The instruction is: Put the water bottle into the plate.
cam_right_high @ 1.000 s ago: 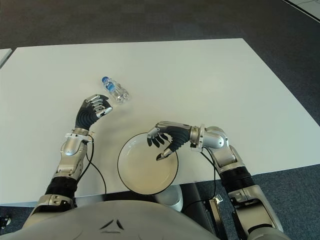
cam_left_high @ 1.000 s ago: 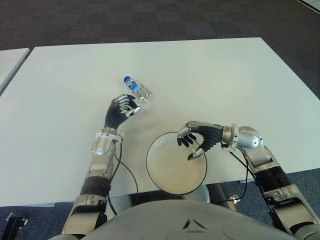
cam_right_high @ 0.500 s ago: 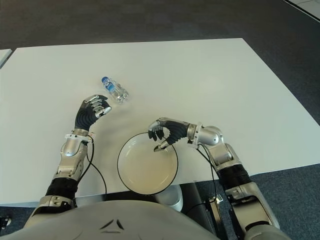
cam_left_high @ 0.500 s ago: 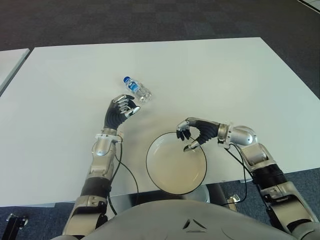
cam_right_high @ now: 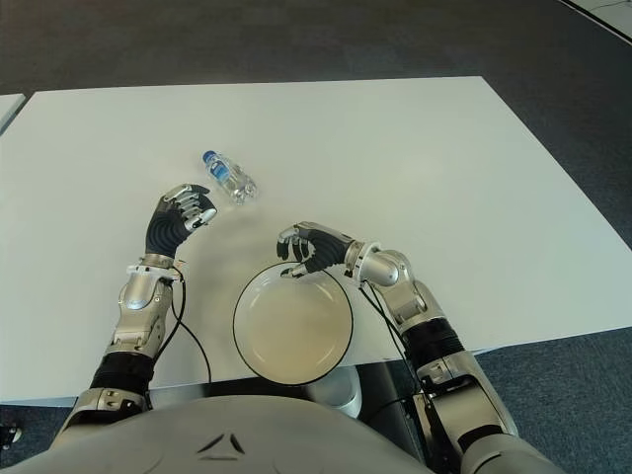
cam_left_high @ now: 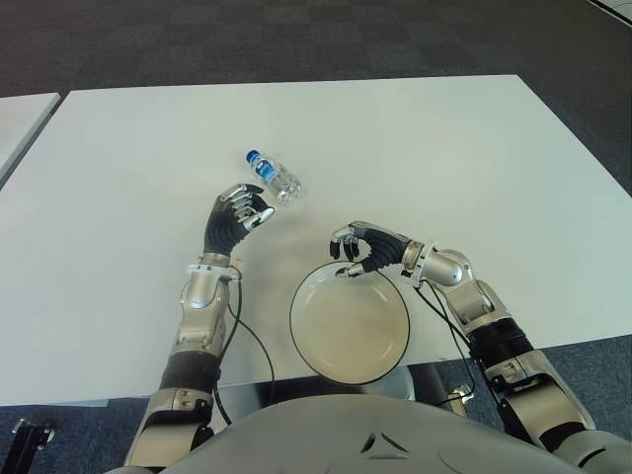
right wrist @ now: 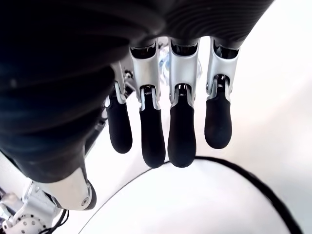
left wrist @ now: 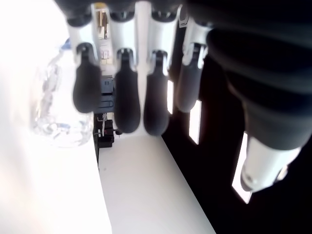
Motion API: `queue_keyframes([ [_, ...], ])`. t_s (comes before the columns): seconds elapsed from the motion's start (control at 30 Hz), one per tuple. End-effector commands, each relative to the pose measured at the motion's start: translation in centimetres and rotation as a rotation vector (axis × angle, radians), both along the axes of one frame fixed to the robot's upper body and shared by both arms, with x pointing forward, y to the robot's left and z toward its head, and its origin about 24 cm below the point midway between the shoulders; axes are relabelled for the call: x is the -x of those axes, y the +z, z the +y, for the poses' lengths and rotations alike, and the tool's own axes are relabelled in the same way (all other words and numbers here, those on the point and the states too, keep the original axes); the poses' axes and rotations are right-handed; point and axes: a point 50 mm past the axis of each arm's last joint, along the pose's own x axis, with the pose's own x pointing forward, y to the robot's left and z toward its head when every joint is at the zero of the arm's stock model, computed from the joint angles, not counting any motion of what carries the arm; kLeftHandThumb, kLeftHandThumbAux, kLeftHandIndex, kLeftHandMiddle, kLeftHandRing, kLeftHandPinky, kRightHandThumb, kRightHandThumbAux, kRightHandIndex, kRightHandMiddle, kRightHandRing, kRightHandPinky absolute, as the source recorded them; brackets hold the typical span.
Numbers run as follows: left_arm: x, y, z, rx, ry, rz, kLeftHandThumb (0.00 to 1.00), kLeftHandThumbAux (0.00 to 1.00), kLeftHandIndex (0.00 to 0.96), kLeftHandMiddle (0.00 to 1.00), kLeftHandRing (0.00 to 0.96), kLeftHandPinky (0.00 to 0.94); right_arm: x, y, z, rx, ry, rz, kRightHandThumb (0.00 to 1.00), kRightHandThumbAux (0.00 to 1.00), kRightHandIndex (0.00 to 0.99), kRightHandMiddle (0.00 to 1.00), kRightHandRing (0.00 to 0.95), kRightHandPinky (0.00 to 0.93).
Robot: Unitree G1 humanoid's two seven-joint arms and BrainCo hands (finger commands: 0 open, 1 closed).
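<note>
Water bottle (cam_left_high: pixel 273 176): clear ribbed plastic, blue-capped.

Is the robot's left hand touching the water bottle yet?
Apart. In the left eye view, white table shows between the left hand and the water bottle.

We note that the left hand (cam_left_high: pixel 237 213) and right hand (cam_left_high: pixel 363 251) share one build: black ribbed palm covers, silver finger links, black rubber fingertips (right wrist: pixel 181 136). Silver wrist housings join black-sleeved forearms. A thin black cable (cam_left_high: pixel 259 346) trails from each wrist. The torso shell (cam_left_high: pixel 365 434) is grey.
</note>
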Motion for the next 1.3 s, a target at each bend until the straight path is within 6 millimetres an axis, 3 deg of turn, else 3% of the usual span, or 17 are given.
queue_keyframes([
  [0.03,0.3,-0.3,0.2,0.003,0.007,0.024,0.834,0.676,0.396,0.544,0.663,0.643,-0.1,-0.1,0.5,0.028,-0.005,-0.026,0.698,0.738,0.421,0.490,0.504,0.519],
  [0.37,0.4,0.0,0.4,0.010,0.014,0.027,0.834,0.676,0.398,0.537,0.659,0.644,-0.3,0.1,1.9,0.060,0.005,-0.071,0.701,0.738,0.423,0.485,0.475,0.453],
  [0.63,-0.2,0.4,0.5,-0.021,0.087,0.026,0.833,0.677,0.396,0.531,0.634,0.592,-0.4,0.8,2.7,0.080,0.031,-0.136,0.701,0.737,0.425,0.502,0.488,0.484],
  [0.8,-1.4,1.9,0.9,-0.238,0.188,-0.051,0.828,0.681,0.388,0.506,0.554,0.510,-0.5,1.3,2.9,0.076,0.035,-0.160,0.701,0.737,0.425,0.512,0.497,0.485],
  [0.93,-2.0,2.9,0.9,-0.403,0.240,-0.115,0.829,0.682,0.391,0.483,0.467,0.448,-0.6,1.5,3.0,0.068,0.035,-0.173,0.701,0.737,0.426,0.541,0.535,0.539],
  [1.3,-2.7,3.7,1.0,-0.540,0.307,-0.161,0.833,0.679,0.405,0.457,0.362,0.375,-2.1,3.5,4.0,-0.058,-0.077,-0.232,0.690,0.738,0.414,0.592,0.605,0.601],
])
